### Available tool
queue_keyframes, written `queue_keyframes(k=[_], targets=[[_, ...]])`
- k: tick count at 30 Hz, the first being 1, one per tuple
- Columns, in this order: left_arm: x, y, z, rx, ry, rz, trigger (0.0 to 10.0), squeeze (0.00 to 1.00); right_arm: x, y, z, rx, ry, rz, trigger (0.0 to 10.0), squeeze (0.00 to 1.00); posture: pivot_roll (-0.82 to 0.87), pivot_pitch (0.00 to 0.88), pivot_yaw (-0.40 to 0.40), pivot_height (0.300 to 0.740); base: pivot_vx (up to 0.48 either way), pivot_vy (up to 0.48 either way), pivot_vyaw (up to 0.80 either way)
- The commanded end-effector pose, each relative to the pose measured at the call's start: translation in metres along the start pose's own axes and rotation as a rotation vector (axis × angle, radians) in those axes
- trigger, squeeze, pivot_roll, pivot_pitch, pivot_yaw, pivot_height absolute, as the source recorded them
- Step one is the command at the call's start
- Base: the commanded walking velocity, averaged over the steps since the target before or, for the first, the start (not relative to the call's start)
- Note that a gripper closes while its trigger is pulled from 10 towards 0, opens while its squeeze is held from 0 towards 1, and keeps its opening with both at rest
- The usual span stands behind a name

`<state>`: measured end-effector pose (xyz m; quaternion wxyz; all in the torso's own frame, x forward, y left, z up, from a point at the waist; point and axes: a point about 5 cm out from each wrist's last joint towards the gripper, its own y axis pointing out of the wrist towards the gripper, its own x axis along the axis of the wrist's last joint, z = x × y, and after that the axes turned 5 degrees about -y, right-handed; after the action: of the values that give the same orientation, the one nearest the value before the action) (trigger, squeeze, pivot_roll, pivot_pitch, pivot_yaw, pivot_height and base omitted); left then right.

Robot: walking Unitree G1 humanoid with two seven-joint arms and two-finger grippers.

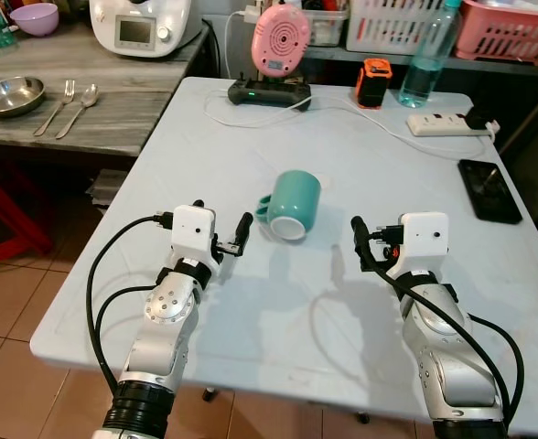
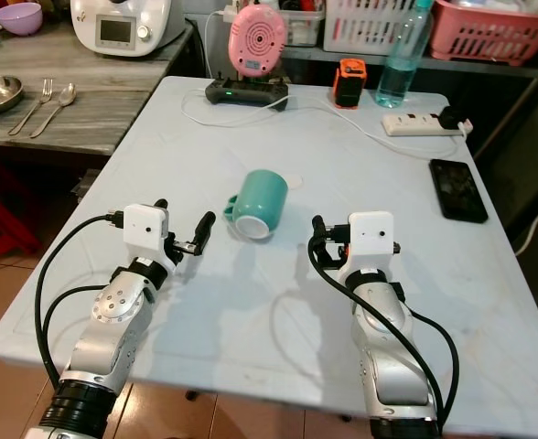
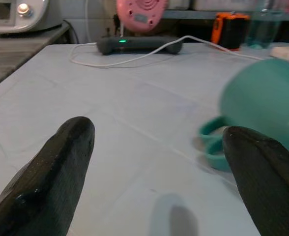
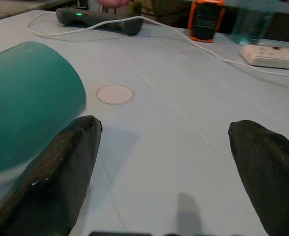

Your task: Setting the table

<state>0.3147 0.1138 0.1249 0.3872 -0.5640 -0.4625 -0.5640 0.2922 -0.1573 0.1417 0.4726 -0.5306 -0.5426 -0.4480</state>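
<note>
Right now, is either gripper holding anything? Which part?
Nothing is held. The left gripper and right gripper are both open, one on each side of the teal mug, which lies on its side on the table, untouched.

Before me stands a pale blue-white square table point(image 1: 251, 329) with a smooth top. To my left runs a grey wood-grain counter point(image 1: 113, 101), and under it lies a floor of reddish-brown tiles point(image 1: 13, 311) beside a red frame point(image 1: 4, 215). Even light casts soft shadows on the tabletop.
</note>
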Motion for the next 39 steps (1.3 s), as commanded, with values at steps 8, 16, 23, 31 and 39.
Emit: queue_keyframes(k=[8, 16, 23, 31, 39], targets=[[0.000, -0.003, 0.001, 0.007, -0.010, 0.005, 10.0, 0.00, 0.003, -0.003, 0.001, -0.002, -0.005, -0.011, 10.0, 0.00, -0.08, 0.110, 0.016, 0.740, 0.196, 0.000, 0.00], [-0.002, -0.004, 0.001, 0.008, -0.014, 0.010, 10.0, 0.00, 0.003, -0.003, 0.001, 0.001, -0.011, -0.007, 10.0, 0.00, -0.08, 0.110, 0.016, 0.740, 0.000, 0.000, 0.00], [-0.003, -0.006, -0.001, -0.016, -0.012, 0.019, 10.0, 0.00, 0.001, -0.006, 0.001, 0.000, -0.014, 0.002, 10.0, 0.00, -0.08, 0.113, 0.013, 0.740, 0.000, 0.000, 0.00], [-0.005, -0.003, -0.009, -0.081, -0.034, 0.047, 10.0, 0.00, -0.001, -0.008, 0.002, 0.001, -0.014, 0.008, 10.0, 0.00, -0.08, 0.113, 0.016, 0.740, 0.000, 0.000, 0.00], [-0.005, 0.001, -0.013, -0.147, -0.095, 0.142, 10.0, 0.00, -0.002, -0.007, -0.001, -0.006, -0.022, 0.012, 10.0, 0.00, -0.08, 0.110, 0.021, 0.740, 0.000, 0.000, 0.00]])
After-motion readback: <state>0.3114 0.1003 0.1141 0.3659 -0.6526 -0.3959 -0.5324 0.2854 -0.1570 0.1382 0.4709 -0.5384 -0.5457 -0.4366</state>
